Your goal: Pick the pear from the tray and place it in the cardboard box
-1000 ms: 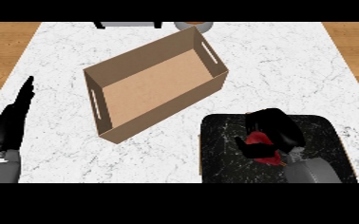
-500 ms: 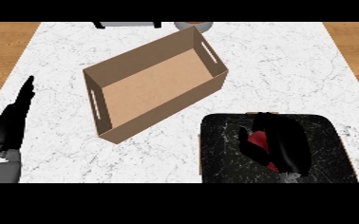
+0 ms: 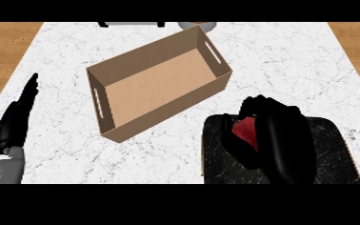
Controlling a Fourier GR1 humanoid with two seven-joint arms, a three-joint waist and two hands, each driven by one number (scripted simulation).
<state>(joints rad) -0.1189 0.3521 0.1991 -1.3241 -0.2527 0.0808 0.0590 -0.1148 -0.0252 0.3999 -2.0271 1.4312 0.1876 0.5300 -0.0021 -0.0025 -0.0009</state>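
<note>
- A white marbled counter (image 3: 281, 66) fills the view, with strips of brown wood at its far left and right edges.
- At the far edge of the counter two things are only partly in view: something grey with dark ends, and beside it a rounded grey shape; I cannot tell what either one is.
- The cardboard box (image 3: 158, 88) sits open in the middle of the counter, turned at an angle, its bare brown floor showing and a slot handle cut into each short wall.
- Nothing lies inside the box.
- The dark speckled tray (image 3: 330, 148) rests at the lower right, near the box's closest corner but apart from it.
- My right hand (image 3: 281, 138) is over the tray, fingers and thumb curled round the pear (image 3: 246, 131).
- The pear shows only as a red patch between my thumb and fingers; the rest is hidden by my hand.
- I cannot tell whether the pear touches the tray or is lifted off it.
- My left hand (image 3: 17, 119) rests at the left edge of the view, fingers straight and together, pointing away from me, well apart from the box.
</note>
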